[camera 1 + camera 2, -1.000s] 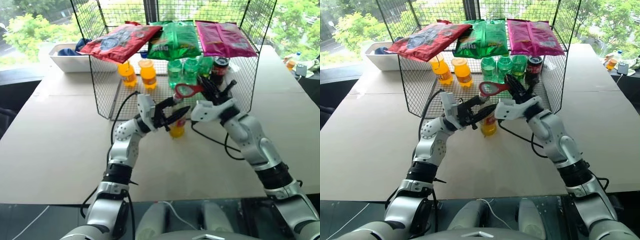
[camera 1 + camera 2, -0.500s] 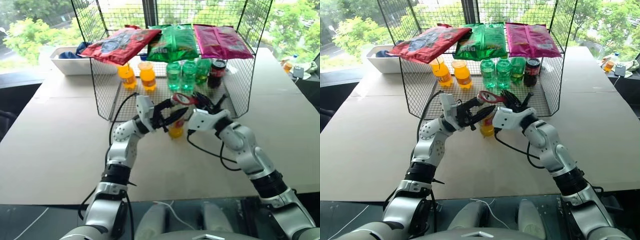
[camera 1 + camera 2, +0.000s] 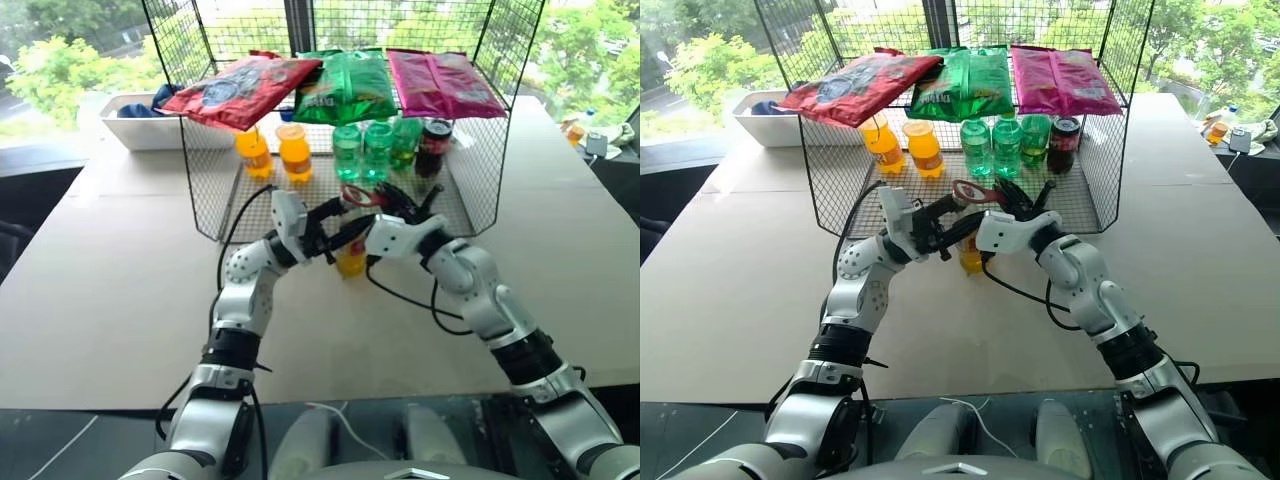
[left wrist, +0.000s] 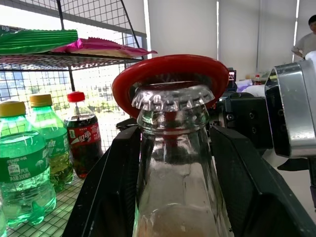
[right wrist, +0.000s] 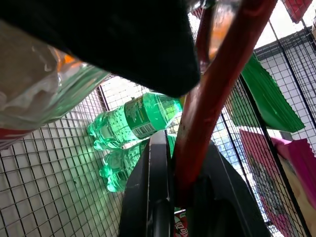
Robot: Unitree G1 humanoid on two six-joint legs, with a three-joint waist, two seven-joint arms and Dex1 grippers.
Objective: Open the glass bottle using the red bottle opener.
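A wide beige table [image 3: 100, 300] stands before tall windows with green trees outside, and a black wire rack [image 3: 215, 190] sits toward its far side. Three snack bags lie on the rack's top shelf: a red bag [image 3: 235, 88], a green bag [image 3: 345, 85] and a pink bag [image 3: 443, 82]. Beneath them stand two orange plastic bottles [image 3: 275, 150], green bottles [image 3: 365, 148] and a dark cola bottle [image 3: 432, 145]. A white tray [image 3: 140, 125] sits on the table to the left of the rack.

In front of the rack, the glass bottle [image 4: 175, 163] stands upright on the table with its orange drink low in the body. The left gripper [image 3: 345, 228] reaches in from the left, its two black fingers [image 4: 113, 187] part-open and pressed against either side of the bottle's clear neck, just below the crown cap [image 4: 170, 98].

The right gripper [image 3: 395, 208] comes from the right, its fingers [image 5: 158, 197] clamped tight on the handle of the red bottle opener [image 4: 170, 74]. The opener's ring head sits over the crown cap, ringing it from above and behind, tilted slightly. The cap is on the bottle.
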